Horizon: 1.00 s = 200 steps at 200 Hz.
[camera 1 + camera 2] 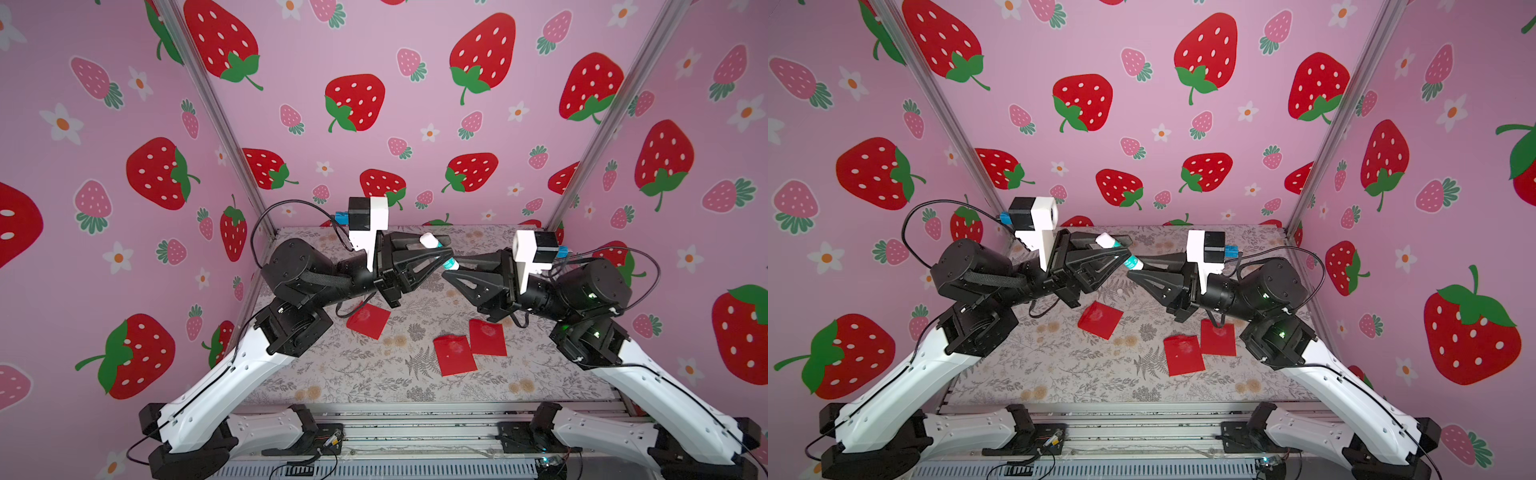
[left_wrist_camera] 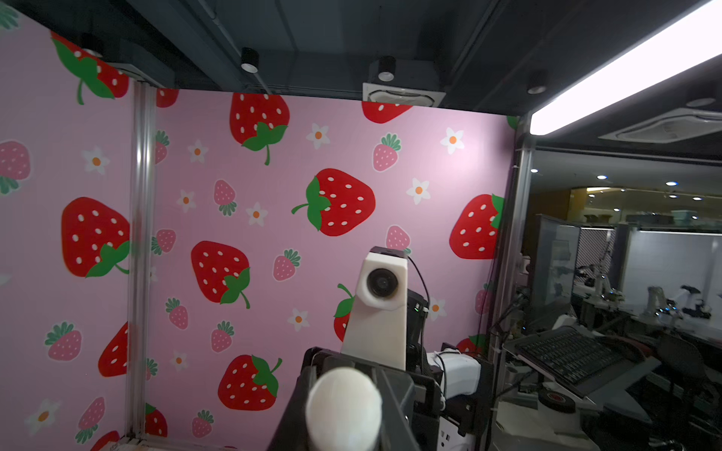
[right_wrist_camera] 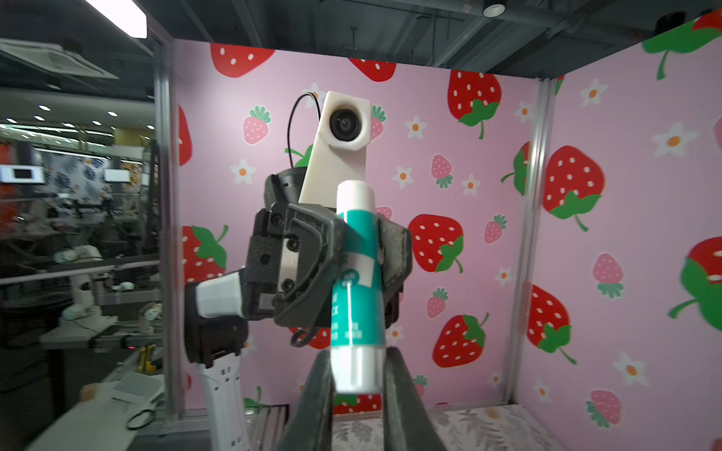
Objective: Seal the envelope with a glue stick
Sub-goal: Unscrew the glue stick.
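Item: glue stick (image 1: pixel 449 262), a white cylinder with a teal-green band, held in the air above the floral table cover (image 1: pixel 353 374); it is tilted, with one white end toward 10 o'clock and the other toward 4 o'clock in both top views. Held by: left gripper (image 1: pixel 444 246), closed around the banded body, and right gripper (image 1: pixel 453 268), clamped tight on the white end at 4 o'clock. Accompanying: three red envelopes lying flat on the cover, neither arm touching them. From the stick, the first red envelope (image 1: pixel 368 321) lies at 7 o'clock, the second red envelope (image 1: pixel 454 355) at 6 o'clock and the third red envelope (image 1: pixel 487 337) at 5 o'clock. The last two appear to meet along an edge. Whether the flaps are open or shut cannot be told. Progress, as judged: early. The stick is off the table and shared between both grippers, probably for pulling off the cap, though whether the cap has come free cannot be told. Remaining: uncapping, gluing a flap, pressing it shut
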### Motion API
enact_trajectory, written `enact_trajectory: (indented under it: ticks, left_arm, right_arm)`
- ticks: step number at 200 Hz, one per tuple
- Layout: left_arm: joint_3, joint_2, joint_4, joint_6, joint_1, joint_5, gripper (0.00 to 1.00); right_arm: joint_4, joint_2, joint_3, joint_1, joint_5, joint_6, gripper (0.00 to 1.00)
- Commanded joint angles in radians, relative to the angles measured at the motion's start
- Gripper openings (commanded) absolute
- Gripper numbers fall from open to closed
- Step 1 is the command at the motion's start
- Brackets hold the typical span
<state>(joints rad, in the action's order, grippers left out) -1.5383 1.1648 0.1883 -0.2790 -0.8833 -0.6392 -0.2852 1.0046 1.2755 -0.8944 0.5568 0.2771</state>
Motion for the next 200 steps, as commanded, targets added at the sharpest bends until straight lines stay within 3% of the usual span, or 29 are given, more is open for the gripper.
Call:
enact_trajectory:
  ticks: [1,29,47,69,95,120,129,141,156,179,200]
  left_arm:
    - [-0.081,0.027,-0.035,0.098,-0.009,-0.398,0.0]
    - [-0.178,0.075,-0.108,0.128,-0.014,-0.734,0.0]
    - [-0.264,0.104,-0.276,0.227,-0.016,-0.86,0.0]
    - [-0.295,0.123,-0.333,0.254,-0.016,-0.944,0.0]
    - [-0.284,0.126,-0.326,0.249,-0.016,-0.929,0.0]
    - [-0.264,0.116,-0.326,0.262,-0.007,-0.851,0.0]
    - [-0.249,0.102,-0.33,0.272,-0.001,-0.796,0.0]
    - [-0.225,0.075,-0.341,0.292,0.004,-0.665,0.0]
    - [-0.181,0.037,-0.325,0.284,0.005,-0.481,0.0]
    - [-0.104,-0.007,-0.23,0.169,0.007,-0.192,0.0]
    - [-0.036,-0.031,-0.142,0.039,0.005,-0.01,0.0]
  right_arm:
    - [-0.193,-0.033,-0.058,0.005,0.135,0.264,0.0]
    - [-0.332,-0.04,-0.132,0.005,0.282,0.38,0.0]
    - [-0.351,-0.02,-0.129,-0.002,0.404,0.44,0.0]
    - [-0.334,-0.012,-0.13,-0.037,0.48,0.456,0.0]
    - [-0.172,-0.029,-0.115,-0.082,0.448,0.319,0.0]
    - [-0.084,-0.077,-0.128,-0.089,0.315,0.199,0.0]
    - [-0.075,-0.101,-0.144,-0.089,0.24,0.158,0.12]
    - [-0.074,-0.144,-0.168,-0.089,0.135,0.105,0.28]
    - [-0.063,-0.171,-0.181,-0.089,0.016,0.03,0.41]
    - [-0.067,-0.191,-0.181,-0.088,-0.118,-0.084,0.47]
    - [-0.081,-0.184,-0.163,-0.089,-0.192,-0.194,0.48]
